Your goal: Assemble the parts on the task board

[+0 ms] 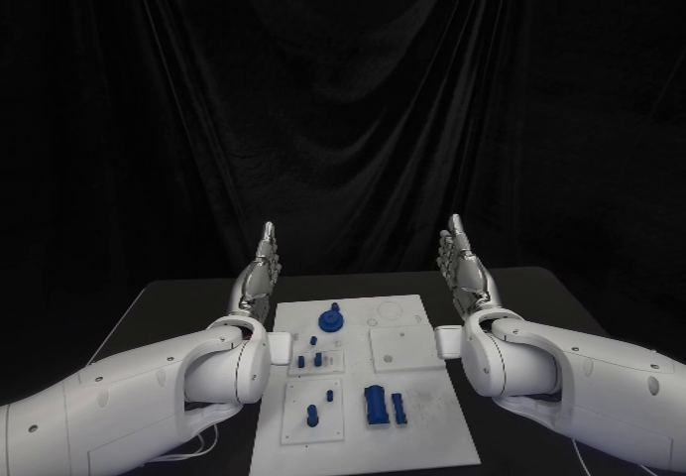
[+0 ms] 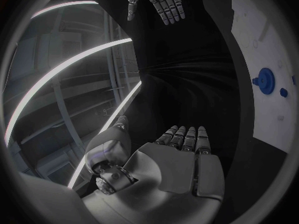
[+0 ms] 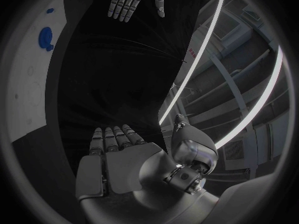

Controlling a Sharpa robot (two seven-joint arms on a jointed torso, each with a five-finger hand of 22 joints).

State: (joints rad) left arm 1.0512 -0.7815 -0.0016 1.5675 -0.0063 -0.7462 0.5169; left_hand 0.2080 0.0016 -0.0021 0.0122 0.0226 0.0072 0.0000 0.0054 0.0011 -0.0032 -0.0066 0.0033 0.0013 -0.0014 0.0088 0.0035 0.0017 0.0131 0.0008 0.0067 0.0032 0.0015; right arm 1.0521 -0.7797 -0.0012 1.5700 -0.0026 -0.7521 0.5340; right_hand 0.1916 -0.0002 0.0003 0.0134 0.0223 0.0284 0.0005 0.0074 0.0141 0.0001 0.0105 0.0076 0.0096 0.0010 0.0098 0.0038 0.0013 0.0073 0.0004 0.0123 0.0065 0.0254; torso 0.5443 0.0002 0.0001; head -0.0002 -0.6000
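Observation:
The white task board [image 1: 414, 426] lies in the middle of the black table. On it a blue gear-like part [image 1: 330, 320] stands at the far side, small blue pegs [image 1: 314, 342] stand near the middle, and a larger blue block [image 1: 378, 405] sits nearer me. My left hand [image 1: 262, 278] is raised left of the board, fingers straight and together, holding nothing. My right hand [image 1: 465, 268] is raised right of the board the same way, also empty. The left wrist view shows the left hand [image 2: 184, 157], the right hand [image 2: 159, 2] and the gear [image 2: 266, 79]. The right wrist view shows the right hand [image 3: 115, 154], the left hand [image 3: 131, 0] and the gear [image 3: 45, 37].
The black table [image 1: 543, 288] reaches past the board on both sides, with bare surface under each raised hand. A dark curtain hangs behind the table. Both white forearms cross the near corners of the table.

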